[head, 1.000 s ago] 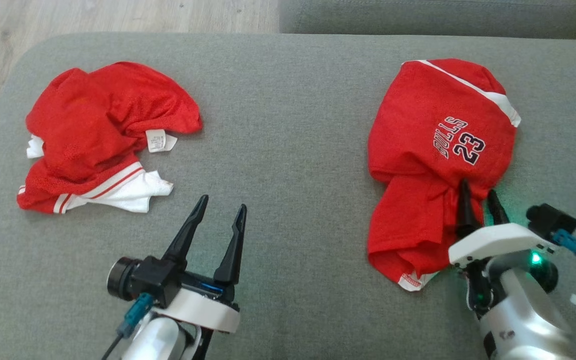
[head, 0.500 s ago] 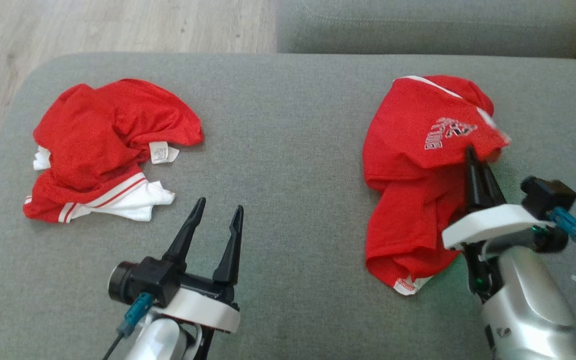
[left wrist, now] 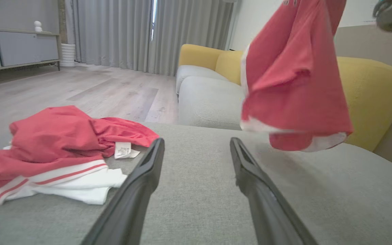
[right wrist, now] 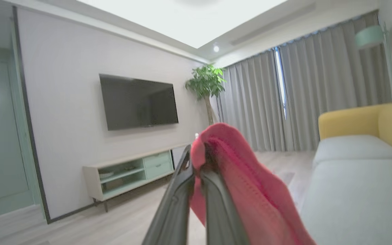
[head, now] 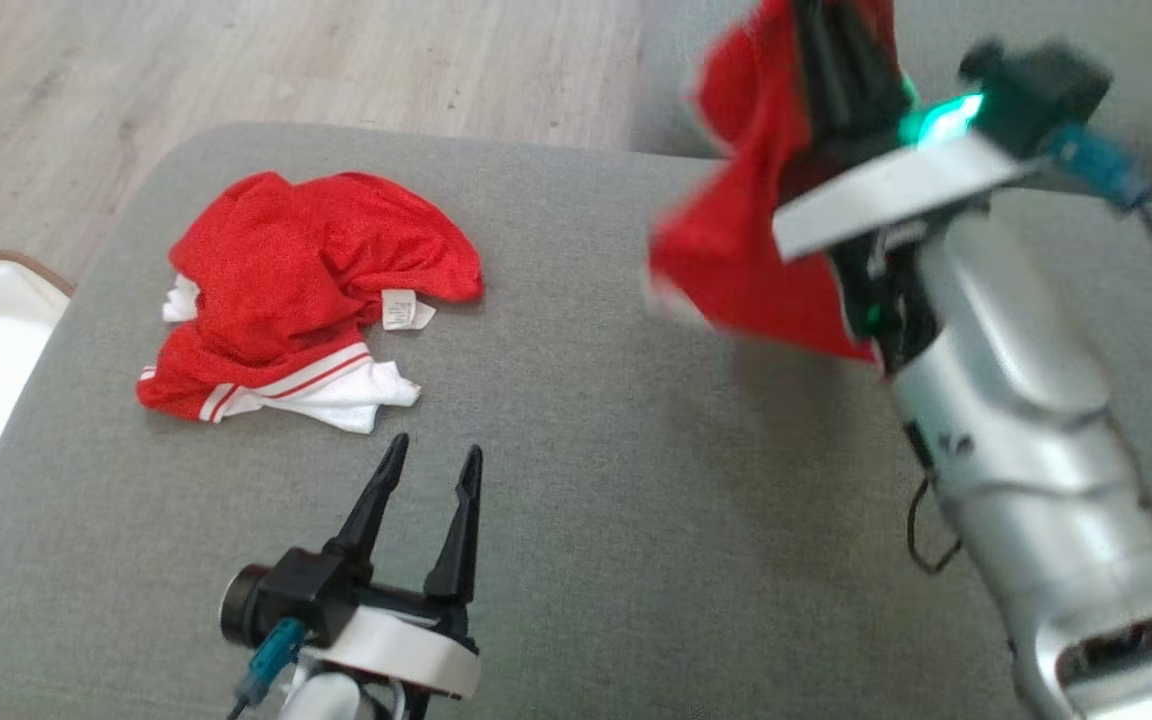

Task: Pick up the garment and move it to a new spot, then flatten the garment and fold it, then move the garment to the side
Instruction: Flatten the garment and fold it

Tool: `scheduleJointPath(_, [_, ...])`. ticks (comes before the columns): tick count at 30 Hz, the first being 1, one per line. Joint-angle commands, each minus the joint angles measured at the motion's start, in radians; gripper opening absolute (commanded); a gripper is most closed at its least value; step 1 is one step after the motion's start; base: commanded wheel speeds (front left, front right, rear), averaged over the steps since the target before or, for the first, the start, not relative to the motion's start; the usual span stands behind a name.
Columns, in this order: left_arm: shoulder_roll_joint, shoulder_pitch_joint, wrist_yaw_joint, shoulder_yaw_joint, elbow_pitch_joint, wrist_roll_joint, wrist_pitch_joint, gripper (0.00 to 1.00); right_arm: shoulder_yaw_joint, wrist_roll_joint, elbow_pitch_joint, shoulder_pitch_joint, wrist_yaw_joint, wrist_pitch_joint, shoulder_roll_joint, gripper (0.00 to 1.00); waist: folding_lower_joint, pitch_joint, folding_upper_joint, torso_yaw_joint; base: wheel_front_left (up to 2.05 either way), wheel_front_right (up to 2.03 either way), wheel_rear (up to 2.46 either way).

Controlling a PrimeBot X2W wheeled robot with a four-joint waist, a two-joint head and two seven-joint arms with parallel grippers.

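My right gripper is pinched on one small fold of the shorts — a fast swing could pull it free; left gripper spread, idle.

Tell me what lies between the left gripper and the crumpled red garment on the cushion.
Only a narrow strip of bare grey cushion lies between the left gripper and the crumpled red garment, seen in the head view.

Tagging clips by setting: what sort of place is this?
Most likely a home living room: a wall-mounted black television, a yellow-backed sofa with grey cushions, and a leafy potted plant.
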Motion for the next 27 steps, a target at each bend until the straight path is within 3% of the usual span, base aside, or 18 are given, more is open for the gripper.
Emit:
scheduleJointPath(1, [-0.006,-0.024,-0.001,0.039,-0.029,0.006,-0.01,1.0,0.005,0.006,-0.033,-0.035,0.008,-0.009,0.005,0.0,0.0001,-0.006,-0.0001,0.004,0.0,0.0,0.0])
scheduleJointPath(6, [-0.006,0.0,-0.001,0.066,-0.038,0.013,-0.01,1.0,-0.069,0.003,-0.003,-0.063,0.008,-0.016,0.005,0.0,0.0001,-0.002,-0.0001,-0.025,0.0,0.0,0.0])
scheduleJointPath(11, [-0.008,-0.006,-0.009,0.075,-0.046,0.025,-0.01,1.0,-0.195,-0.074,0.048,0.049,0.008,-0.002,-0.001,0.0,0.0001,0.023,-0.0001,-0.066,0.0,0.0,0.0])
scheduleJointPath(17, [-0.011,-0.034,-0.019,0.08,-0.05,0.035,-0.01,1.0,-0.375,-0.221,0.177,0.218,0.008,0.034,-0.1,0.0,0.0001,0.071,-0.0001,-0.105,0.0,0.0,0.0])
scheduleJointPath(18, [-0.012,-0.039,-0.021,0.08,-0.049,0.037,-0.01,1.0,-0.423,-0.262,0.216,0.233,0.008,0.046,-0.118,0.67,0.0001,0.077,-0.0001,-0.11,0.0,0.0,0.0])
scheduleJointPath(19, [-0.012,-0.043,-0.023,0.081,-0.047,0.039,-0.01,1.0,-0.469,-0.302,0.247,0.241,0.008,0.053,-0.127,1.0,0.0001,0.082,-0.0001,-0.114,0.0,0.0,0.0])
scheduleJointPath(24, [-0.014,-0.058,-0.027,0.097,-0.041,0.043,-0.01,1.0,-0.606,-0.45,0.267,0.234,0.008,0.023,-0.061,1.0,0.0001,0.086,-0.0001,-0.146,0.0,0.0,0.0])
scheduleJointPath(27, [-0.015,-0.059,-0.028,0.106,-0.042,0.045,-0.01,1.0,-0.609,-0.483,0.216,0.242,0.008,0.0,-0.026,1.0,0.0001,0.076,-0.0001,-0.16,0.0,0.0,0.0])
